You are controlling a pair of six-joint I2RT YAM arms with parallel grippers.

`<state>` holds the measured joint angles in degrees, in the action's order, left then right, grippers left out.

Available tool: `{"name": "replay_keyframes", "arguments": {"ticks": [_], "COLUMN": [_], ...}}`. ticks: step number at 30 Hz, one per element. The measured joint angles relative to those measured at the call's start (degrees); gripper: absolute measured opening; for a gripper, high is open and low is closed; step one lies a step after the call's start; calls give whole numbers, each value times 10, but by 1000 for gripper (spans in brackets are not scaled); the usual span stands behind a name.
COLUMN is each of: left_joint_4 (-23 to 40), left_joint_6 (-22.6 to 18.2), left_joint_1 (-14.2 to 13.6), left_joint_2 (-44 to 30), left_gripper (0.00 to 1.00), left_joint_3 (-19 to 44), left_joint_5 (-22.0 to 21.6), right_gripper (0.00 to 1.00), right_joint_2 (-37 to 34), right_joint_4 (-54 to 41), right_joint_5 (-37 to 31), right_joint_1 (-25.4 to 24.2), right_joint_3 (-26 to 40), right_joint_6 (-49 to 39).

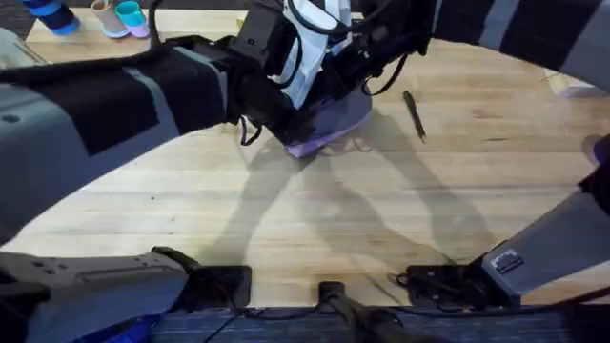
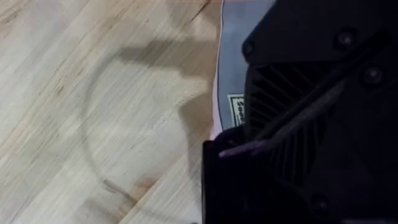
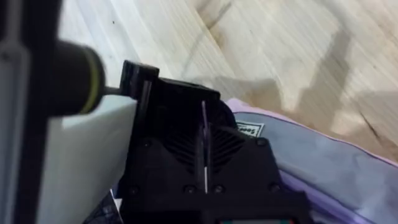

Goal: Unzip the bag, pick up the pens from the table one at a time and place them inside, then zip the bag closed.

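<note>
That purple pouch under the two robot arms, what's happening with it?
Both arms have reached in over the lilac bag, which lies on the wooden table. Their grippers are bunched right at the bag, apparently working on it, though the arms hide the zip, so I can't tell whether it is open. A thin black pen lies on the table just beside the bag, not yet picked up, so the packing has not started.

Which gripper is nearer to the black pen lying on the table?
Neither clearly. The grippers are close together at the bag, about equally far from the pen.
</note>
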<state>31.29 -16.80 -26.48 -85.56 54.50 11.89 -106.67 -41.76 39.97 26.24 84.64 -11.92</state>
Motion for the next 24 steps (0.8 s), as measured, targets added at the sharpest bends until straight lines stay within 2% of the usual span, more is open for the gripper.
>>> {"name": "replay_keyframes", "arguments": {"ticks": [5,6,8,12,13,19,24], "left_joint_4": [0,1,5,7,6,2,0], "left_joint_6": [0,-4,-7,-18,-19,-15,-9], "left_joint_1": [0,0,1,1,1,0,0], "left_joint_2": [0,0,0,0,0,0,0], "left_gripper": [45,45,45,45,45,45,46], "left_joint_3": [0,0,0,0,0,0,0], "left_joint_5": [-1,-1,0,4,4,3,2], "right_gripper": [42,104,329,920,976,997,997], "right_joint_2": [0,0,0,-3,-3,-2,28], "right_joint_4": [2,3,7,11,11,5,-1], "right_joint_5": [0,-1,-14,-62,-69,-68,-49], "right_joint_1": [0,0,-5,-24,-29,-37,-72], "right_joint_3": [0,0,0,0,0,0,0], "right_joint_6": [0,0,0,-2,-3,-2,-1]}}
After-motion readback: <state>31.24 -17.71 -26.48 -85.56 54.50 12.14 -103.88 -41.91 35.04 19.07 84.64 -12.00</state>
